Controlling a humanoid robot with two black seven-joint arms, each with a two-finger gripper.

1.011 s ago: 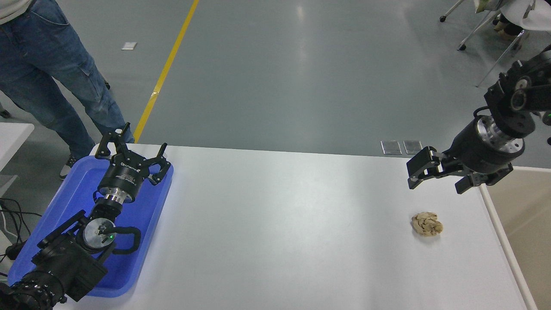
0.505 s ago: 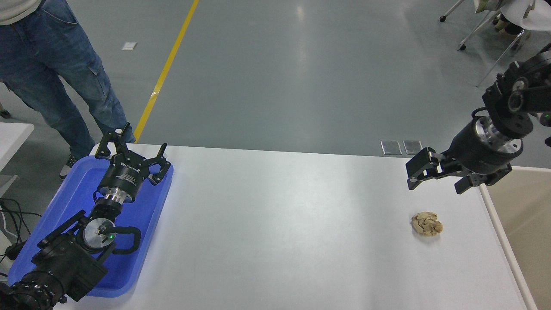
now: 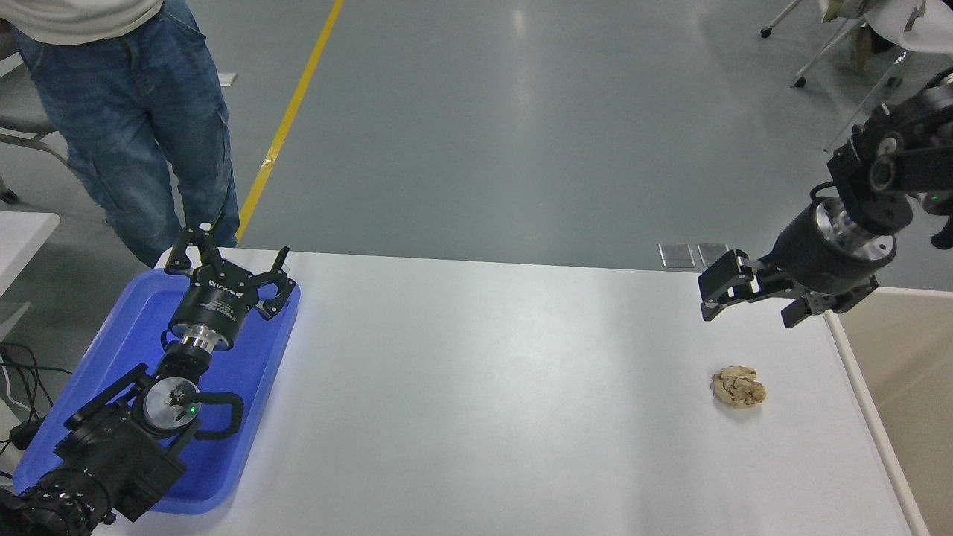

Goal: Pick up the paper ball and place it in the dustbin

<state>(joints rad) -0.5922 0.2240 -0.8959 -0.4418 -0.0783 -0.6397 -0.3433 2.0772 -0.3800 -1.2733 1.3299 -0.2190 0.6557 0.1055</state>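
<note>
Left gripper: parked over the blue tray at the table's left end, fingers spread apart, holding nothing. It plays no visible part in the work. A person in jeans stands on the floor beyond that corner of the table.

The white table is bare across its middle span.

The paper ball lies on the table top towards the right end, resting free — nothing touches it.

Right gripper: hangs in the air above the table's far right part, jaws apart and empty, beyond the ball and clear of it.

The dustbin stands against the table's right edge; only its white rim and part of its beige inside show, and nothing can be seen in that part.

Assessment: no step of the task is complete. The ball is not grasped, not lifted, not binned. Remaining, in my judgement — bring the right gripper down over the ball, close on it, carry it right across the rim, and release.
</note>
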